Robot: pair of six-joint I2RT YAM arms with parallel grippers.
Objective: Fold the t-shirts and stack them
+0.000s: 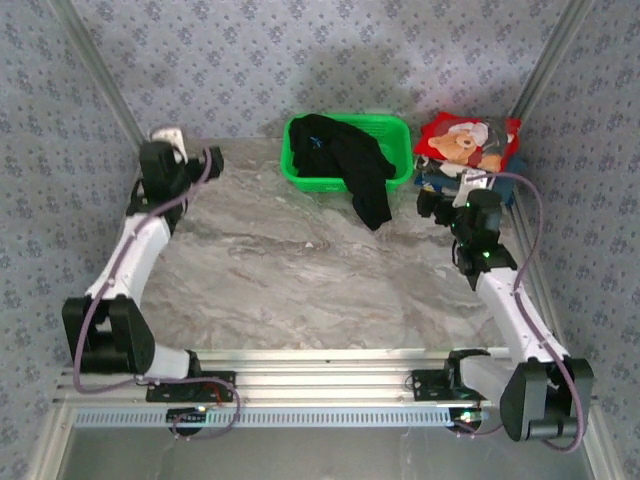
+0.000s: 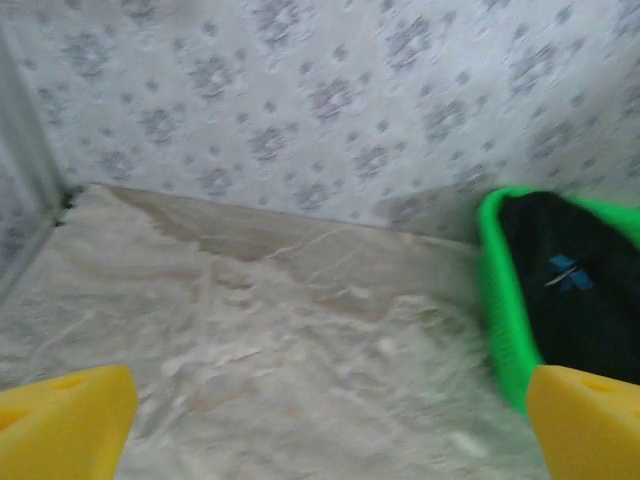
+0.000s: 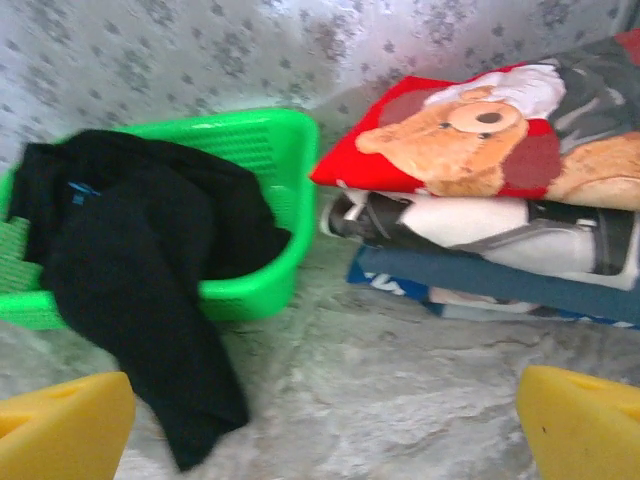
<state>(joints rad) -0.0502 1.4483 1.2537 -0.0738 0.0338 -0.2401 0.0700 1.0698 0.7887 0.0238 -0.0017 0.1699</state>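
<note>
The marble bench (image 1: 300, 275) carries a green basket (image 1: 293, 165) at 12 o'clock. The black t-shirt (image 1: 358, 170) spills over its near rim onto the bench. The folded stack (image 3: 500, 260) sits at 1 o'clock, with the red teddy-bear shirt (image 3: 470, 135) on top. The left gripper (image 2: 325, 425) at 10 o'clock and the right gripper (image 3: 325, 425) at 2 o'clock both gape wide, empty.

Two slim robot arms, the left arm (image 1: 130, 255) and right arm (image 1: 512, 310), have white tubular links and bulky black joints. Greyish-purple cables (image 1: 84, 325) loop alongside. A small green light (image 1: 487, 256), perhaps a status lamp, glows. The fingertips (image 2: 60, 425) are blunt yellow wedges.
</note>
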